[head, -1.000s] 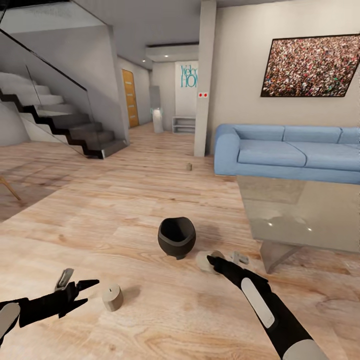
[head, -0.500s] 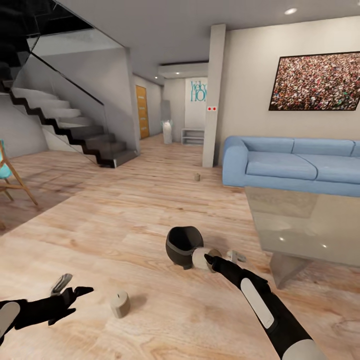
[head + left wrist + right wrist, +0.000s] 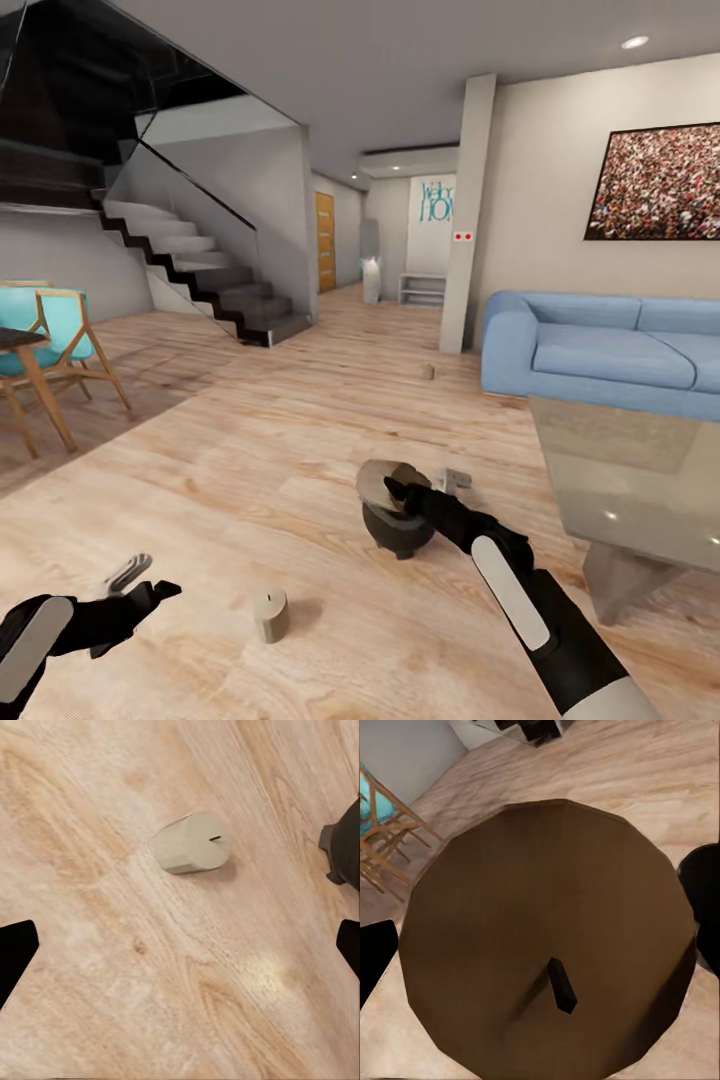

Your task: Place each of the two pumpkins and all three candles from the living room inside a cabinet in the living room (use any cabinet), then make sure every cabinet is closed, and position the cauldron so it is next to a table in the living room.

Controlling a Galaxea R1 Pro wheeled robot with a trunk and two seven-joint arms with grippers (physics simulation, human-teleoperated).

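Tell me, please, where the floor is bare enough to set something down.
Bare wood floor lies between the dining chairs and the cauldron, and beyond the cauldron toward the far candle. It is crowded around the cauldron, where the right gripper holds a candle, beside the glass coffee table.

The head camera looks forward and down across the wooden floor (image 3: 230,450), past both arms toward the sofa (image 3: 610,355) and stairs (image 3: 200,270). The left wrist camera faces straight down at the floor ahead of the left gripper (image 3: 130,590), close above a candle (image 3: 192,844) that the head view shares. The right wrist camera sits nearly against a candle's wick end (image 3: 547,945) between the right gripper's (image 3: 395,492) fingers, above the pot (image 3: 400,525).
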